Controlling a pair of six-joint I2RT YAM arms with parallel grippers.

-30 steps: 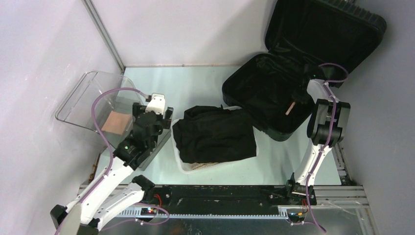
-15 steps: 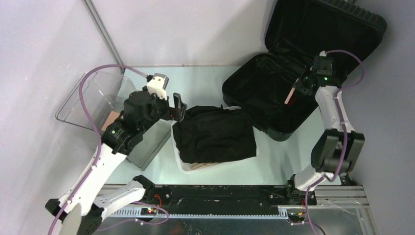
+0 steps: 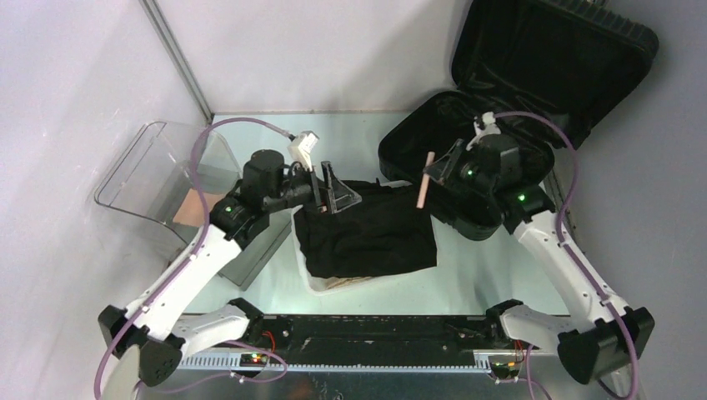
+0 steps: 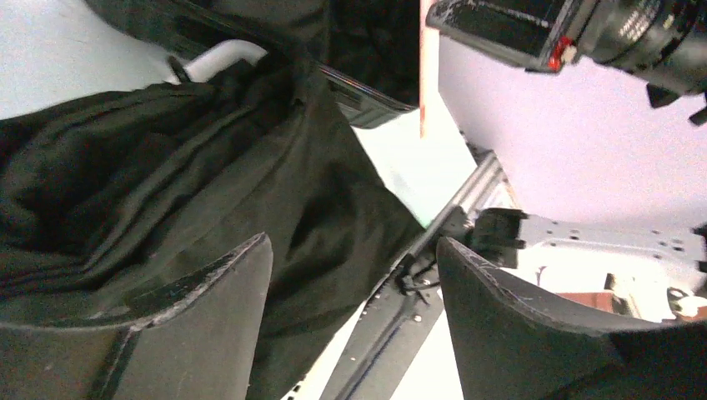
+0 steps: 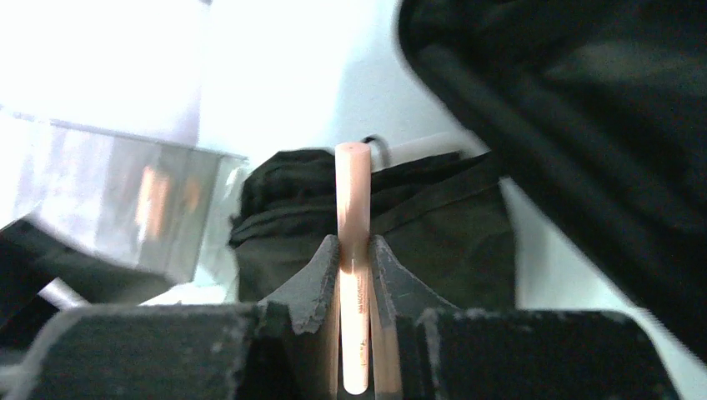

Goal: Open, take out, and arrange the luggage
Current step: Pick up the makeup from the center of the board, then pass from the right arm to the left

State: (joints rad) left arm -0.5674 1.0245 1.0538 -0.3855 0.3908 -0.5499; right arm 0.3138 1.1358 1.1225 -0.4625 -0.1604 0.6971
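The right claw (image 5: pixel 354 258) is clamped on a thin peach stick (image 5: pixel 353 192). The stick has small print along its side and stands out past the fingertips. In the overhead view this claw (image 3: pixel 435 173) hangs above the left part of the open luggage, and the peach stick (image 3: pixel 424 181) is nearly upright over the garment's far right corner.

The left claw (image 4: pixel 350 250) is spread wide with nothing between its fingers. It is just above the black garment (image 4: pixel 208 183); from above, the left claw (image 3: pixel 331 187) sits over the garment's far left part.

The black garment (image 3: pixel 367 229) is bundled in the white basket (image 3: pixel 305 271) at the middle of the counter (image 3: pixel 333 146) and covers most of the rim. A little tan material shows under it at the near edge.

The luggage (image 3: pixel 546 62) lies open at the far right of the counter, with its lid raised against the back corner. Only black lining can be made out inside.

At the far left a clear plastic bin (image 3: pixel 137 167) sits tilted, and a flat tan piece (image 3: pixel 196 208) shows through its wall.
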